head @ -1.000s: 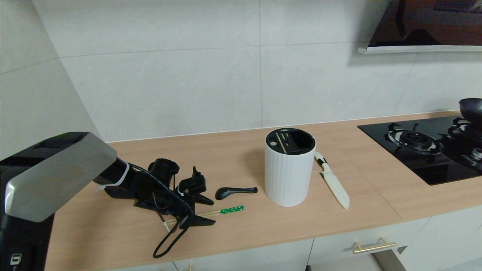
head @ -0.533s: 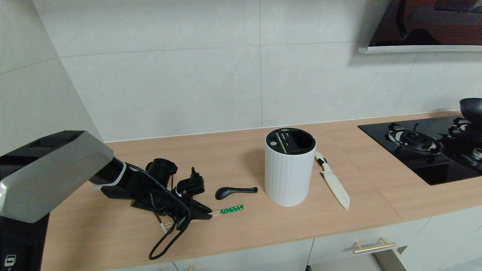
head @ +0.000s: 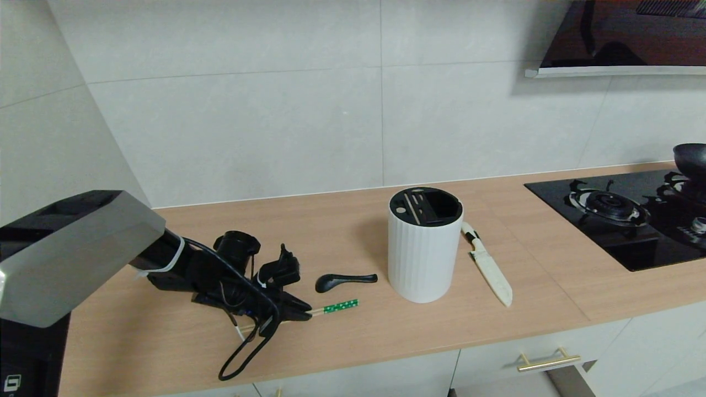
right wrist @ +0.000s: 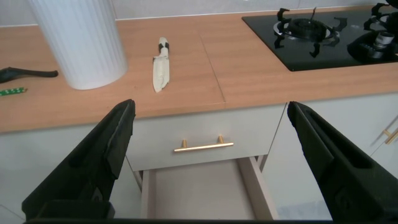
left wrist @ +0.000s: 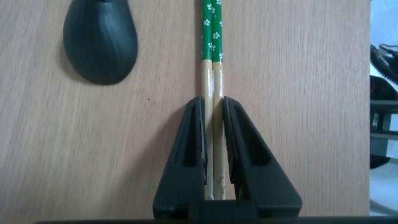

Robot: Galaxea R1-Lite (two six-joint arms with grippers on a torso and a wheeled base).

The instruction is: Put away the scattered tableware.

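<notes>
Since a second ago the left gripper (head: 305,315) has closed: its jaws, then spread to either side of the chopsticks (head: 334,307), now pinch the bare wooden part of the pair, and the arm has hardly moved. In the left wrist view the jaws (left wrist: 213,107) sit tight on both sticks, whose green dotted ends (left wrist: 212,31) stick out ahead of them. Whether the sticks are off the desk (head: 331,231) cannot be told.

The chopsticks lie near the front edge, left of the middle. The black spoon (head: 345,280) lies just behind them, apart from them, its bowl (left wrist: 99,40) toward the left end. The white ribbed holder (head: 423,259) stands upright at mid-desk, with slots in its black top. The white knife (head: 488,270) lies just to the holder's right, tip toward the front edge.

The right gripper (right wrist: 210,109) hangs in front of the desk's front edge, jaws wide, over an open drawer (right wrist: 199,186). A black stove (head: 623,215) fills the desk's right end.
</notes>
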